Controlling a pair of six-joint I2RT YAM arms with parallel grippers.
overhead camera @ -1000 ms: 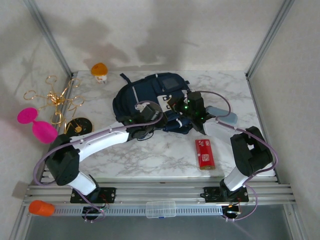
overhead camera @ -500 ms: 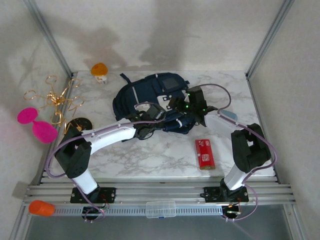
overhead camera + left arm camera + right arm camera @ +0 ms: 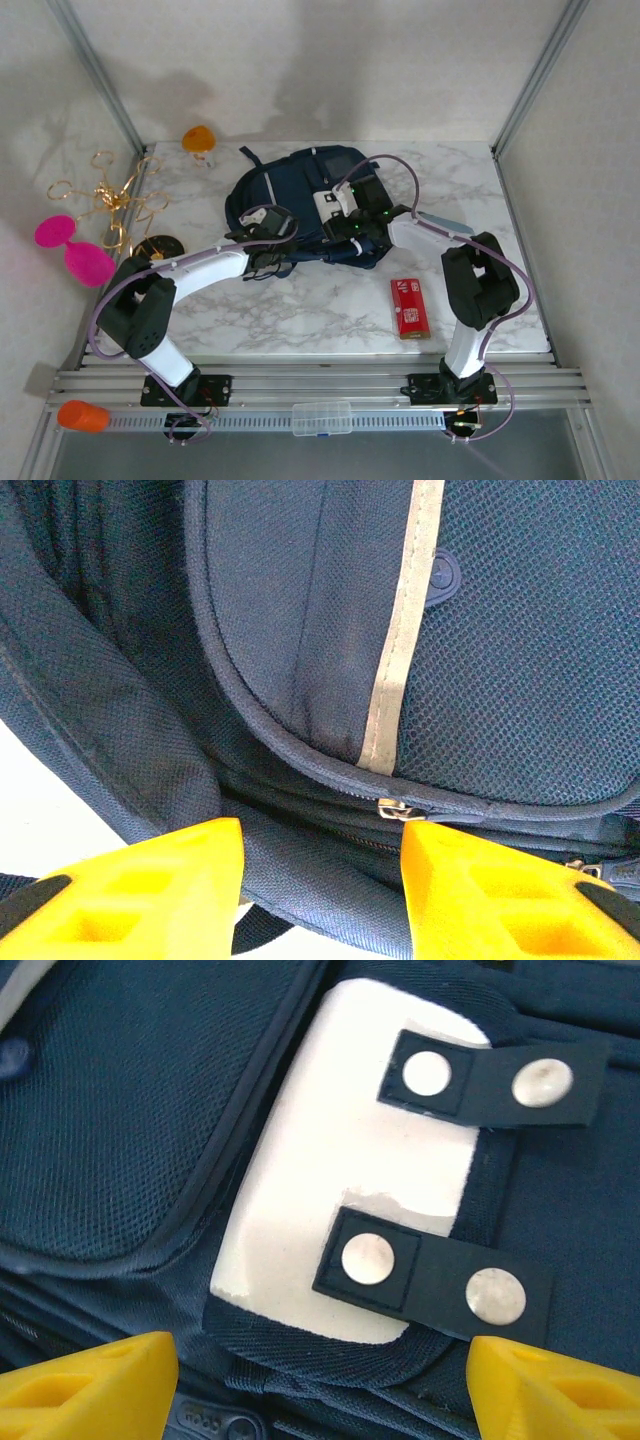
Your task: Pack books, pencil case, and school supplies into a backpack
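— Jaws on my left gripper (image 3: 320, 885) stand open with nothing between them but cloth. They straddle the near edge of the backpack (image 3: 290, 185), which lies flat at the middle of the table.

— Can you see a zipper pull?

— Yes, the zipper pull (image 3: 400, 808) sits just ahead of the fingers, nearer the right-hand one. I reckon opening the bag is the step in hand, so I'd shift a touch that way, pinch the metal tab alone and drag along the seam, not upward.

— And your right side?

— My right gripper (image 3: 320, 1400) is spread wide and empty, hovering close over the white patch (image 3: 320, 1190) with its snap tabs. I'd press it down there to pin the bag while the left pulls.

— What waits?

— The red supplies box (image 3: 410, 307) lies near the front, just off the bag's right corner; the pencil case (image 3: 448, 222) is just behind my right arm.
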